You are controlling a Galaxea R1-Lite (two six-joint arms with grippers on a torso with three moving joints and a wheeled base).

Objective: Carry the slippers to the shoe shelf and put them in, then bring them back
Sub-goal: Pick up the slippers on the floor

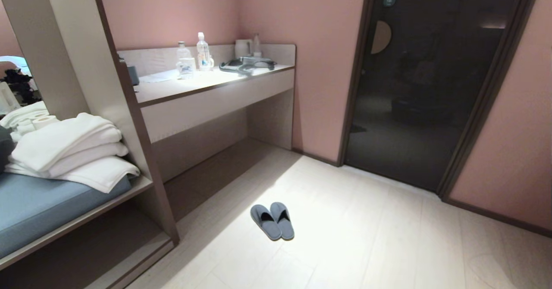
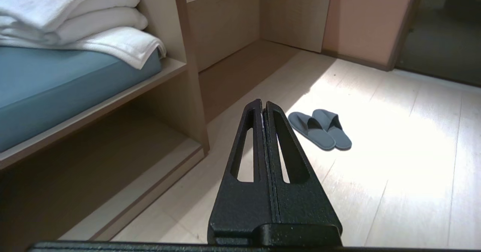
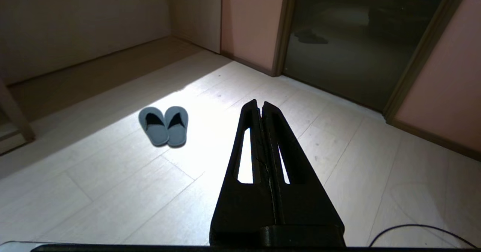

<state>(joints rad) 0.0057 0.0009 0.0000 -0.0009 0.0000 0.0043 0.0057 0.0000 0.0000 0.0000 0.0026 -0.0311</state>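
Your left gripper [image 2: 264, 103] has its two black fingers pressed flat together, holding nothing and touching nothing; it hangs above the pale floor [image 2: 394, 176]. Your right gripper [image 3: 259, 103] is the same: fingers closed tight against each other, empty, clear of the floor. Neither arm shows in the head view.

The slippers [image 1: 272, 220] lie side by side, touching, flat on their soles in a bright patch of light on the floor. From the left gripper they sit ahead and just to the right of its tips [image 2: 320, 129]; from the right gripper they are ahead and well off to the left [image 3: 164, 125]. Both grippers are apart from them.

On your left stands the shoe shelf [image 1: 142, 185], its top board carrying a blue cushion [image 1: 39, 202] and folded white towels [image 1: 73, 151], with an open floor-level compartment beneath. Farther off is a pale counter [image 1: 207, 86] with bottles [image 1: 202, 51], and a dark door [image 1: 431, 86] on the right.
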